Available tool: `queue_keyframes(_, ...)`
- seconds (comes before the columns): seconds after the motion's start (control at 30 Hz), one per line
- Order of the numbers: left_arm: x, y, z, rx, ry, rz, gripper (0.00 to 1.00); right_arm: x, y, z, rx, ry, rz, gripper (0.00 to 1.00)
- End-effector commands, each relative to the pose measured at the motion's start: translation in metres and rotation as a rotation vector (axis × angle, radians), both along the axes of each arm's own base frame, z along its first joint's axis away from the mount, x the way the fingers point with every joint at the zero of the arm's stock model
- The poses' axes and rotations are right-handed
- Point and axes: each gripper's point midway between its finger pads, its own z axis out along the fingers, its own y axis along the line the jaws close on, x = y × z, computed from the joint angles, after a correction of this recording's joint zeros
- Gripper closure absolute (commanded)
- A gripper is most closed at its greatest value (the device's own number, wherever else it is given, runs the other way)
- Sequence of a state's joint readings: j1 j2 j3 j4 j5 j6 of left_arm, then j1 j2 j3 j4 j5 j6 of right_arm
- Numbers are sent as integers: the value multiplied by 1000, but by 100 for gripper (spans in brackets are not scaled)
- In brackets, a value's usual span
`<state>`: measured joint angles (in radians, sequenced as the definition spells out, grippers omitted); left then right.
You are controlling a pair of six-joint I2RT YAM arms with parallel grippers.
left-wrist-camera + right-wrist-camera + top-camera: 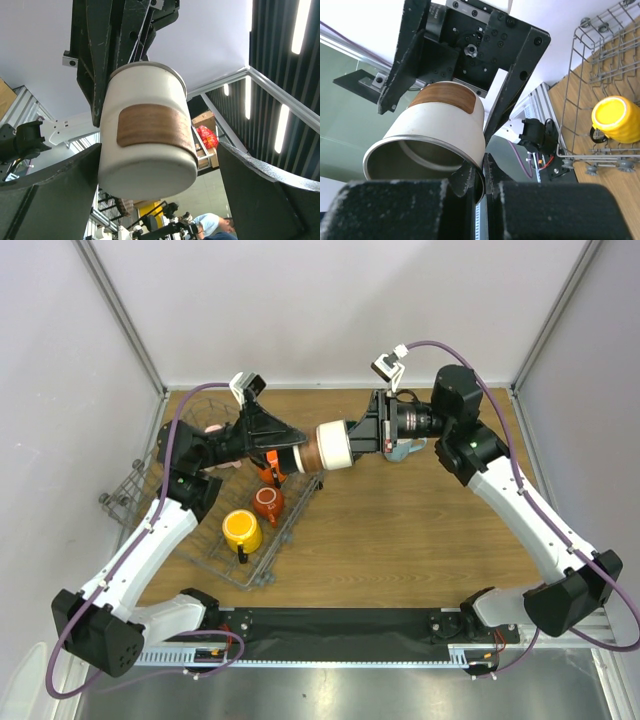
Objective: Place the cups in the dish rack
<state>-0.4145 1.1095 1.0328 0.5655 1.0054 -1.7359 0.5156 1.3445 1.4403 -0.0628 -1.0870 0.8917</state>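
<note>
While a yellow ceramic mug (241, 530) and an orange mug (267, 502) sit in the grey wire dish rack (225, 570), a handover is in hand beyond them — the right gripper (479, 182), pinched shut on the rim, holds a white cylindrical cup with a brown band (335, 448) sideways in mid-air beside the rack. The left gripper (292, 453) stands wide open around its base, not gripping — next it must close before the right lets go

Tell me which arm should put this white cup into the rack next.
Left. The left hand, open, straddles the white cup and the dish rack lies under that arm; the right hand pinches the rim.
</note>
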Motion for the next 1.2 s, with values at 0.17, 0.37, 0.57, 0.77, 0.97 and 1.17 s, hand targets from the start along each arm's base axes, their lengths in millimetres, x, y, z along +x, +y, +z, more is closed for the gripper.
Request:
queue_keyframes(0.17,-12,3,14,-14,-10,-10,22,5,6,6,-7,-54,-26,100)
queue_keyframes(0.37,-5,0,6,14,20,-9,97,9,7,-1,-35,-39,-33,95)
queue_keyframes(0.57,16,-1,-12,108,33,75,100,50,-29,-34,-178,100,-252,1)
queue_keyframes(0.77,69,33,-71,340,178,347,100,101,-130,-141,-360,534,-643,0)
queue_keyframes(0.97,122,132,-138,769,368,902,100,59,-123,-209,-761,494,-655,2)
queue_keyframes(1.17,147,229,-167,989,503,1381,100,50,-102,-205,-745,440,-582,2)
